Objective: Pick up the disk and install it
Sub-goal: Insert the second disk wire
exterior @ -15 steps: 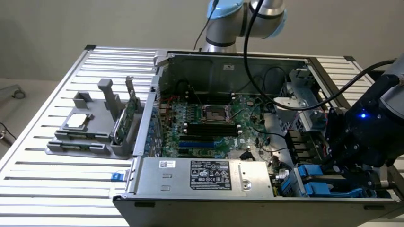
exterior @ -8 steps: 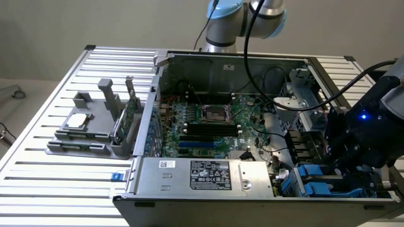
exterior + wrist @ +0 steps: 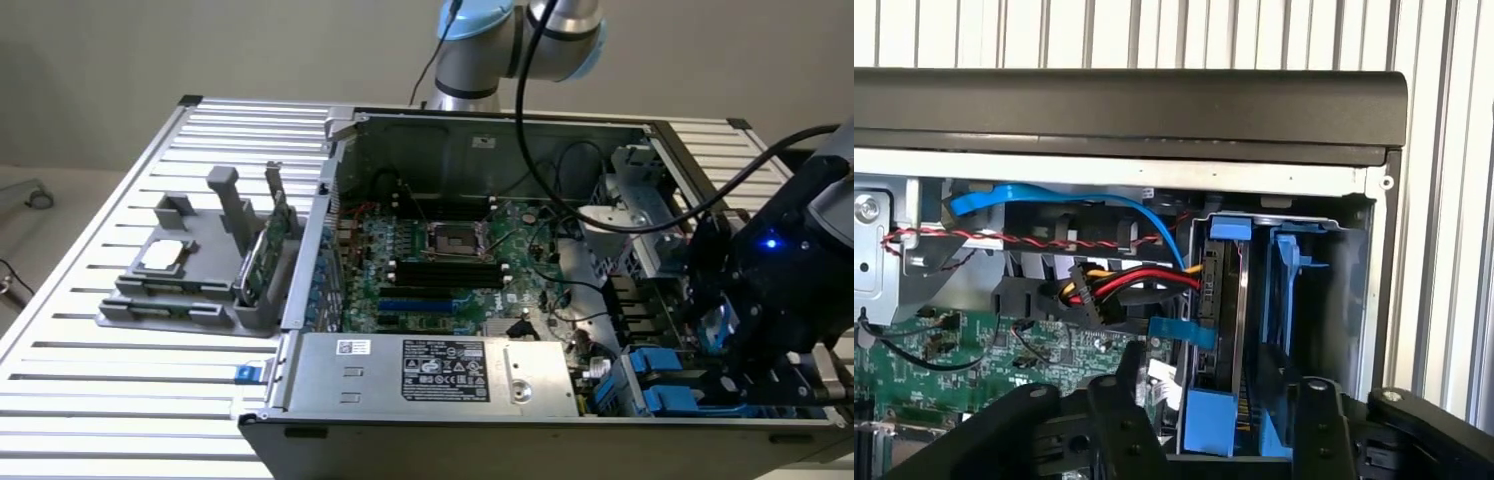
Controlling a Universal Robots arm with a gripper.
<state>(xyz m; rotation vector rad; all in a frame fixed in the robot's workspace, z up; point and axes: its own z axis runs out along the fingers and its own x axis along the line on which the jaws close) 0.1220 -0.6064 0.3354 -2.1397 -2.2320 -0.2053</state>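
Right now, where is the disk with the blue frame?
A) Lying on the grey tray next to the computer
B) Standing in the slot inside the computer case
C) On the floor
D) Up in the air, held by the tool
B: the disk stands in the drive slot of the computer case, with the open tool just over it.

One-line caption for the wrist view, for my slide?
Open gripper above the disk seated in its blue carrier in the computer case drive bay.

Plain beige wall (image 3: 107, 50), slatted aluminium table (image 3: 120, 380).
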